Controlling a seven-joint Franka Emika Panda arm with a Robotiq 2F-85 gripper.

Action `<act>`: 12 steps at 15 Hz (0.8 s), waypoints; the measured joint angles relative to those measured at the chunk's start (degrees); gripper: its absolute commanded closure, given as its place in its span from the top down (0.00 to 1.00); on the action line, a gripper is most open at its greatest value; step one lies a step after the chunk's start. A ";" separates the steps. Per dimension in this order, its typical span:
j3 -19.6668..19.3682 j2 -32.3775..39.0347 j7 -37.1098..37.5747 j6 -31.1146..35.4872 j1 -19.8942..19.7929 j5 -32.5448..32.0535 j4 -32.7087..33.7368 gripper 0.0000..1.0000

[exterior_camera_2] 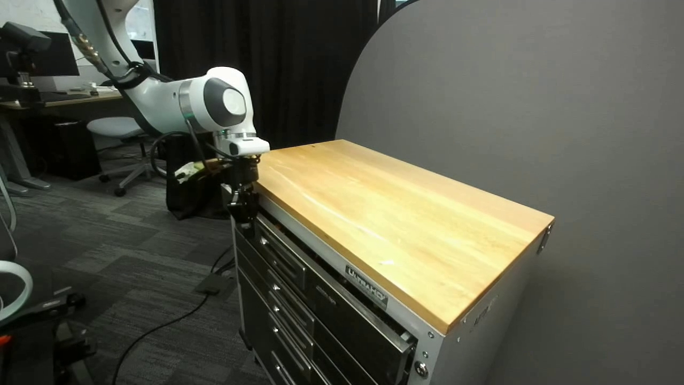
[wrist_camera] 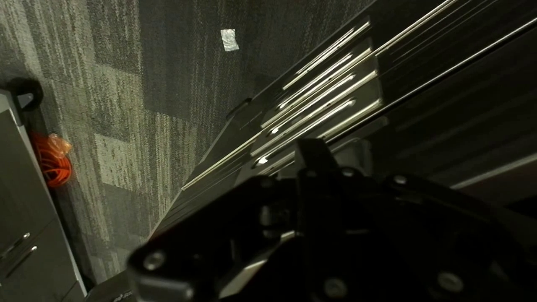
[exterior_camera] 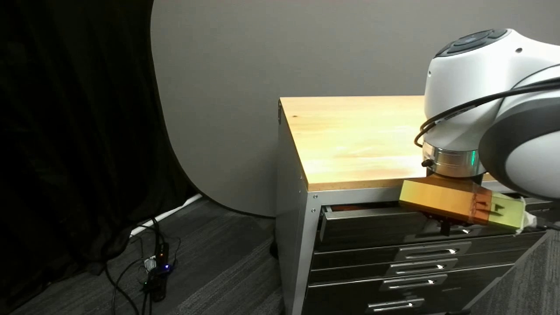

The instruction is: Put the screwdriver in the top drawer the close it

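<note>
The top drawer (exterior_camera: 363,227) of the grey cabinet is pulled out a little, in both exterior views (exterior_camera_2: 352,315). A dark gap shows above its front, with a reddish strip inside. My gripper (exterior_camera: 445,227) points down in front of the drawer, by the far end of its handle (exterior_camera_2: 286,259) in an exterior view (exterior_camera_2: 245,227). In the wrist view the dark fingers (wrist_camera: 314,155) look closed together, just in front of the top drawer's handle plate (wrist_camera: 356,153). I cannot tell whether they touch it. Nothing shows between them. The screwdriver is out of view.
The wooden cabinet top (exterior_camera_2: 395,214) overhangs close behind the gripper. Lower drawers with silver handles (exterior_camera: 433,252) sit below and are shut. A dark cabinet (wrist_camera: 25,201) and an orange cable coil (wrist_camera: 52,163) stand across the floor in the wrist view.
</note>
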 measured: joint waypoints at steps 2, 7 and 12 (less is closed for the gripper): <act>0.19 0.08 -0.57 0.05 0.00 -0.01 0.17 0.00; 1.30 0.17 -11.51 1.17 -1.51 0.02 0.56 0.00; 3.79 0.21 -28.35 2.90 -5.30 0.71 0.55 0.00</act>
